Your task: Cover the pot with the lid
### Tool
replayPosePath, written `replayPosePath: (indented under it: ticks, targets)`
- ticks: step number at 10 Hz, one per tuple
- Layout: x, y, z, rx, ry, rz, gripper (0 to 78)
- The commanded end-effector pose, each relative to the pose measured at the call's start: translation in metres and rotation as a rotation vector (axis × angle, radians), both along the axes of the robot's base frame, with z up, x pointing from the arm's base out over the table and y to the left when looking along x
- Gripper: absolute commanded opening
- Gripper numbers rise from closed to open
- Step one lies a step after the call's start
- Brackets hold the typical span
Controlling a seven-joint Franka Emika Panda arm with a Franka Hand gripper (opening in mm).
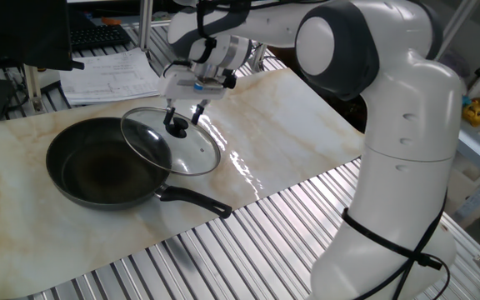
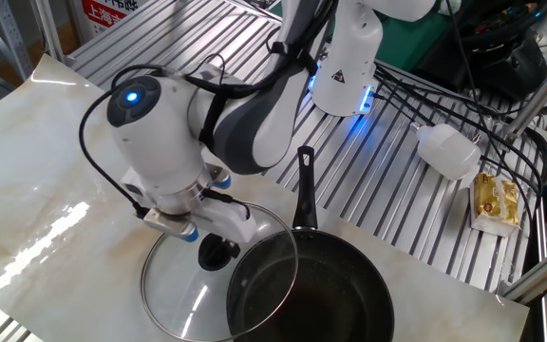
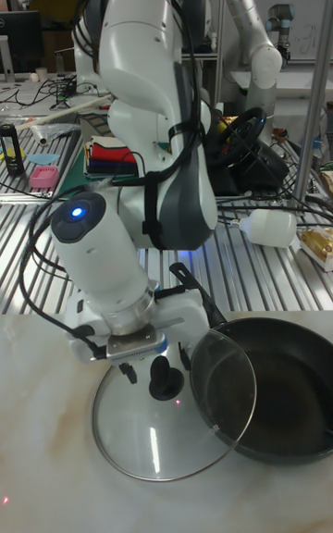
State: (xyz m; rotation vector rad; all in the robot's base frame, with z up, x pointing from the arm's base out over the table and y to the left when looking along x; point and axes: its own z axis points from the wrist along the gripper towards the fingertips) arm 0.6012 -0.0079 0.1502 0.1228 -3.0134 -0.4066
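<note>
The lid point(image 1: 172, 140) leans half on, half off the pot point(image 1: 105, 163): one edge of its metal rim rides up on the pot's rim on the side nearest the pot's handle point(image 1: 194, 201), and the opposite edge rests on the pale marbled tabletop point(image 1: 290, 125). Seen in the tall fixed view, the lid point(image 3: 176, 415) overlaps about a third of the pot's mouth point(image 3: 282, 401), so most of the dark inside stays uncovered. The lid's black knob point(image 2: 217, 253) stands just outside the pot's rim (the glass is tilted, so the knob leans a little too).

The gripper point(image 1: 187, 109) hangs directly over the knob, fingers pointing down, one on each side of it. The jaws are spread wider than the knob; in the tall fixed view the knob point(image 3: 166, 376) shows with daylight on either side of it, and the fingers hold nothing. Whether a fingertip touches the top of the knob cannot be told.

Beyond the pot on the side away from the lid, the tabletop runs bare to its edge. On the lid's far side there is likewise open marbled surface up to the board's corner. The pot's handle reaches toward the slatted metal bench point(image 1: 248, 242) that borders the board. Past the handle end in the other fixed view lie cables point(image 2: 416, 95), a white bottle point(image 2: 447, 150) and a yellow packet point(image 2: 496, 203), all well apart from the pot.
</note>
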Motion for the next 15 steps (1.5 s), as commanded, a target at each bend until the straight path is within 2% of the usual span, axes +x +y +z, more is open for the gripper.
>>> replayPosePath:
  ticks: [1, 3, 5, 8, 11, 15]
  targets:
    - [0.009, -0.0036, -0.0008, 0.045, 0.011, -0.013, 77.4]
    - [0.0079, -0.0041, -0.0084, 0.061, 0.034, -0.034, 77.4]
    - [0.0078, -0.0046, -0.0085, 0.075, 0.041, -0.038, 77.4]
    - [0.0086, 0.0021, -0.0026, 0.057, 0.049, -0.059, 77.4]
    - [0.0086, 0.0018, -0.0032, 0.043, 0.047, -0.065, 77.4]
    - [0.008, -0.0056, -0.0067, 0.055, 0.04, -0.062, 77.4]
